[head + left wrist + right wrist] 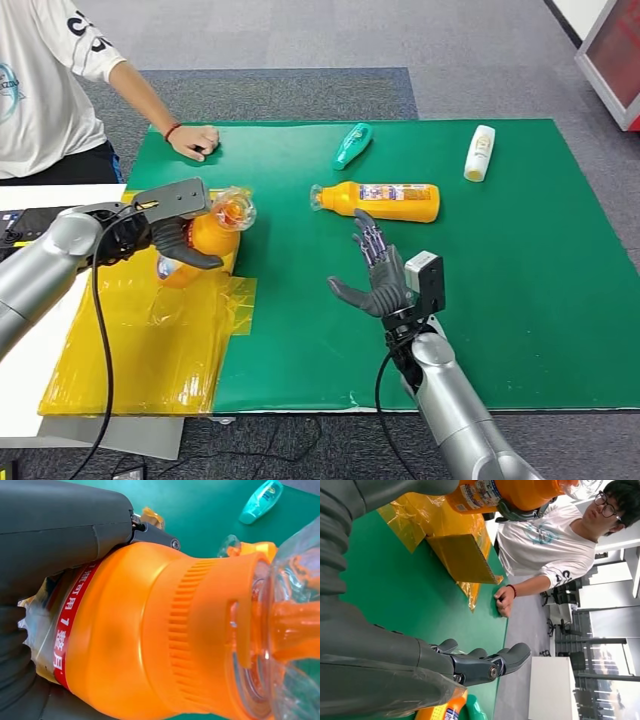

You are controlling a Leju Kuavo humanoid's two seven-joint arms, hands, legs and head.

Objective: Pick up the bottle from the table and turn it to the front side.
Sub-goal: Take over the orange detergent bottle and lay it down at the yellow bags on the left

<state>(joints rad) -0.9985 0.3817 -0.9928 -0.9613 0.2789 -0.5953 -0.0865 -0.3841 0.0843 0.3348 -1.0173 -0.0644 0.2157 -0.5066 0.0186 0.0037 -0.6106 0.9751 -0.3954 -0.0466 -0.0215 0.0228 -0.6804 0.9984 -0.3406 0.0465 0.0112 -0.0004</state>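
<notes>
The orange bottle [207, 240] was gripped by the left hand [175, 222] at nine o'clock, above the yellow sheet [151, 340], probably lifted so that it could be turned. The right hand [377, 275] was kept open at centre, below a second orange bottle [381, 201], holding nothing.

Orange bottle [202, 243] with clear cap [234, 209], held off the surface in the left hand [170, 222], tilted with the cap end up, cap pointing to about 1 o'clock. The left wrist view shows a ribbed orange neck [196, 630], a red label band with white characters [70, 625] and a clear domed cap [290, 630]. A second orange bottle [381, 201] lies flat on the green mat [528, 300], at about 1 o'clock from centre, clear cap [317, 197] pointing to 9 o'clock, label strip facing up.
</notes>
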